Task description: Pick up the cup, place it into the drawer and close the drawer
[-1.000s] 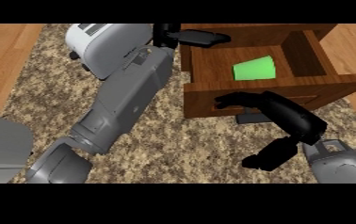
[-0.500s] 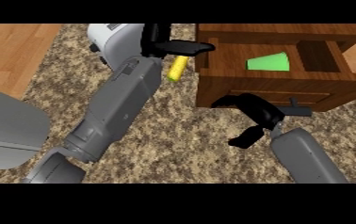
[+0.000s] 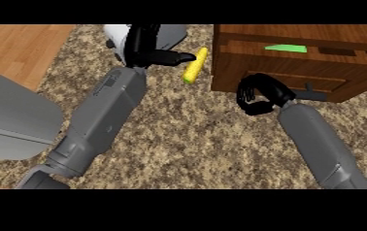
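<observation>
Black right hand (image 3: 257, 98) curled, holding nothing, at drawer (image 3: 287, 65) front w/ green cup (image 3: 287, 47) inside.

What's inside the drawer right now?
Through the narrow gap left in the wooden drawer, a sliver of the green cup shows inside. The rest of the interior is covered, so anything else there cannot be seen.

I see the worktop (image 3: 186, 138), a speckled brown and beige granite surface that fills most of my view. At the far left it ends against a strip of plain orange-brown wood (image 3: 32, 50). A yellow corn cob (image 3: 195, 66) lies on the granite near the top, pointing away from me, just left of a wooden drawer unit (image 3: 287, 74) that stands on the right side. A white rounded appliance (image 3: 168, 33) sits at the top edge.
</observation>
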`<state>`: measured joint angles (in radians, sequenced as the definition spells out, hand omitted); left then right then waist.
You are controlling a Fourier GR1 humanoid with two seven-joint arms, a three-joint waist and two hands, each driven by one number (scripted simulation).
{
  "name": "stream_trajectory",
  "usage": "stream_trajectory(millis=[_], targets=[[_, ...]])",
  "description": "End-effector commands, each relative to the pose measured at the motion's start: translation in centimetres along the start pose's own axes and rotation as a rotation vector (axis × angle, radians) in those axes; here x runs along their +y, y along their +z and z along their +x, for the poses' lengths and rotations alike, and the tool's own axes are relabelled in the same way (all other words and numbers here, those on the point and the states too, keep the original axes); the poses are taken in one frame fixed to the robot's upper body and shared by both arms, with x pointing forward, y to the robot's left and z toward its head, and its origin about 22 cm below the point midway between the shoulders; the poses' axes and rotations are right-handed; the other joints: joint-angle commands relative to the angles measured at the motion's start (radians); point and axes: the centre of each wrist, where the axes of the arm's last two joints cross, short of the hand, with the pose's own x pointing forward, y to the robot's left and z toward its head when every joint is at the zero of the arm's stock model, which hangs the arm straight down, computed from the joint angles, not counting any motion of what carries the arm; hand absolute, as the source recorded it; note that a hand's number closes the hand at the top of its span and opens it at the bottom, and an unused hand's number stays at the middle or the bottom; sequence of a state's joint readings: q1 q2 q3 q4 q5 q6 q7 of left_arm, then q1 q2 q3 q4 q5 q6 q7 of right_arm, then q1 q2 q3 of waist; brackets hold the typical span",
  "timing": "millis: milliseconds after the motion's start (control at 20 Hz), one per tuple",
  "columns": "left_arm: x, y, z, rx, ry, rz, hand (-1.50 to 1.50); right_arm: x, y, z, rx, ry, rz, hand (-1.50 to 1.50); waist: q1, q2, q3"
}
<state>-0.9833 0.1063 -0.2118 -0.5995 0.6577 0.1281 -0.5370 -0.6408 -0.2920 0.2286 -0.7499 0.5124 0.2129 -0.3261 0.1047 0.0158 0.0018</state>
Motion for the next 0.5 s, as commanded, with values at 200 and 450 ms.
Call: stream_trajectory(millis=[200, 450], targets=[[2.4, 1.7, 0.0, -0.002, 0.021, -0.017, -1.50, -7.9, -0.2, -1.0, -0.006, -0.075, -0.239, 1.50, 0.056, 0.014, 0.004], [4.0, 2.3, 0.0, 0.022, 0.007, -0.053, -1.50, -11.8, 0.0, 0.3, 0.031, -0.089, -0.319, 1.50, 0.086, 0.023, 0.003]])
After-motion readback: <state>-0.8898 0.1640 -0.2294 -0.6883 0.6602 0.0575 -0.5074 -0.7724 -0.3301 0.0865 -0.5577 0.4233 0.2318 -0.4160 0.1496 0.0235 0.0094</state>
